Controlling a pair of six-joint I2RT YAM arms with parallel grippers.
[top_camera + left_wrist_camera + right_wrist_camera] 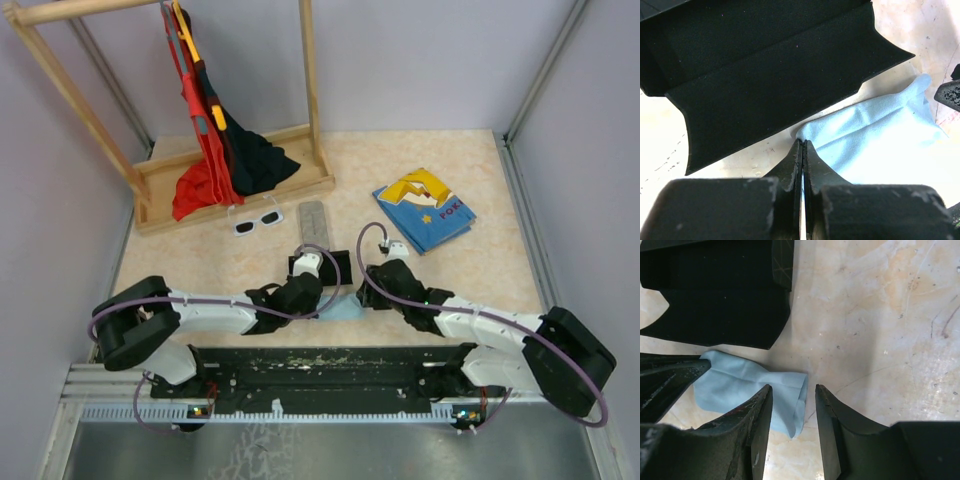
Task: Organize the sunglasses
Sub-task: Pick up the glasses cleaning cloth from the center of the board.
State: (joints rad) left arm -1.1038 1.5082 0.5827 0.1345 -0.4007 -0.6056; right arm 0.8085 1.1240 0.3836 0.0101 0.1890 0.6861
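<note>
Cloth (875, 130) corner pinched in the left claw (802, 145); right claw (793, 395) gapes.
The right claw straddles the cloth's opposite edge, bare table (880, 315) beyond. Black case (765, 75) lies just beside the cloth; white sunglasses (258, 221) lie well beyond, past the case.

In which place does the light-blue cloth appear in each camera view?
Top external: light-blue cloth low centre, between both arms.
Left wrist: cloth right of centre, at the left pincer tips.
Right wrist: cloth lower left.
Shared landmark: black case beside the cloth.
</note>
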